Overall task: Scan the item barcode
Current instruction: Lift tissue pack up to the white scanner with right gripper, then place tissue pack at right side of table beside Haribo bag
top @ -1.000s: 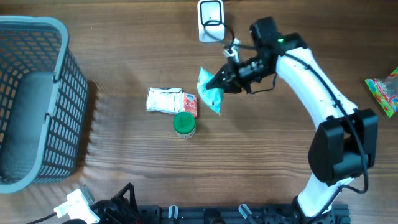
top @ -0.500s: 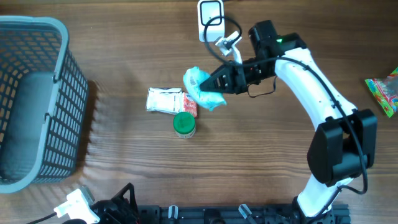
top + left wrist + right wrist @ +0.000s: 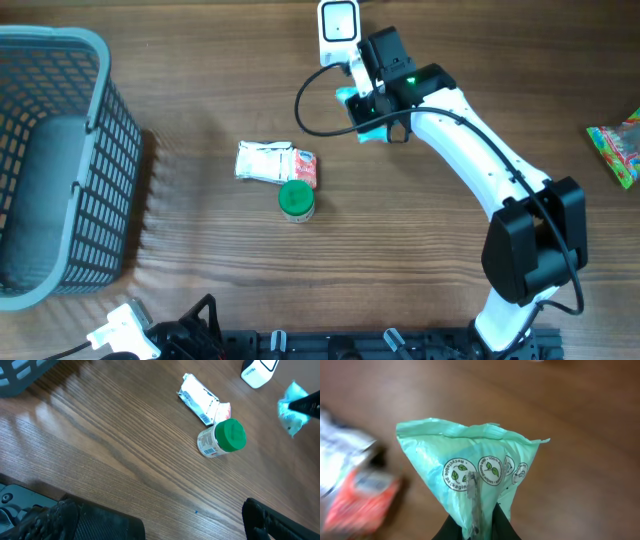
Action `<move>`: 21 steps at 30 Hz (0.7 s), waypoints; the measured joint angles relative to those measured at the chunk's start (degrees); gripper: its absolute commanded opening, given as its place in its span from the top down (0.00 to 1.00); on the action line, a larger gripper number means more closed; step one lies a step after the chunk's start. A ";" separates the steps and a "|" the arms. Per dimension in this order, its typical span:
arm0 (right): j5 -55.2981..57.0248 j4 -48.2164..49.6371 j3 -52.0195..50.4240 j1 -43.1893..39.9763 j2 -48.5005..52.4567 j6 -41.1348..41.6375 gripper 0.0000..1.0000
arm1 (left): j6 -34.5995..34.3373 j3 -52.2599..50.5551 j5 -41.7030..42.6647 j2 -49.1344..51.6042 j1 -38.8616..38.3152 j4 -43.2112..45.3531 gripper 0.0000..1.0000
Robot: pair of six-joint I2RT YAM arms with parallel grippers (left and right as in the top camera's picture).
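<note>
Fingertips (image 3: 451,533) of the right gripper (image 3: 474,534): pinched shut on the lower point of the green bag (image 3: 470,455), crinkled body fanning out ahead of the wrist. From overhead, carried just below the white scanner (image 3: 338,28), near but apart. Only recycling marks on the face shown to the wrist camera; no barcode in sight, so cannot tell which side bears it.

Judged best: hold the pinch firm, turn the wrist slowly to bring each flat face square to the scanner window, pause at each, and avoid creasing the film over the print.

Over at the left gripper (image 3: 162,512): jaws spread wide, nothing held, raised above the near edge of the table (image 3: 450,300), well apart from the work.

Further out: black cable (image 3: 298,110) looping left of the wrist, worth not snagging. White packet (image 3: 268,162) and green-lidded jar (image 3: 296,200) touching each other, lower left of the bag, bare wood between. Grey basket (image 3: 60,45) far left, bright packet (image 3: 618,140) at the right edge. Scanner at the top of the overhead view, room beyond unseen; plenty toward the near side.
</note>
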 measured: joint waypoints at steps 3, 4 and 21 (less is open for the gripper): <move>5.22 4.07 3.67 -0.02 3.32 1.05 0.96 | 0.00 0.00 0.00 0.00 0.00 0.00 0.00; 6.14 4.26 5.99 -0.02 5.05 1.09 0.96 | 0.00 0.00 0.00 0.00 0.00 0.00 0.00; 17.51 -1.40 44.06 -1.55 33.68 -0.42 0.96 | 0.00 0.00 0.00 0.00 0.00 0.00 0.00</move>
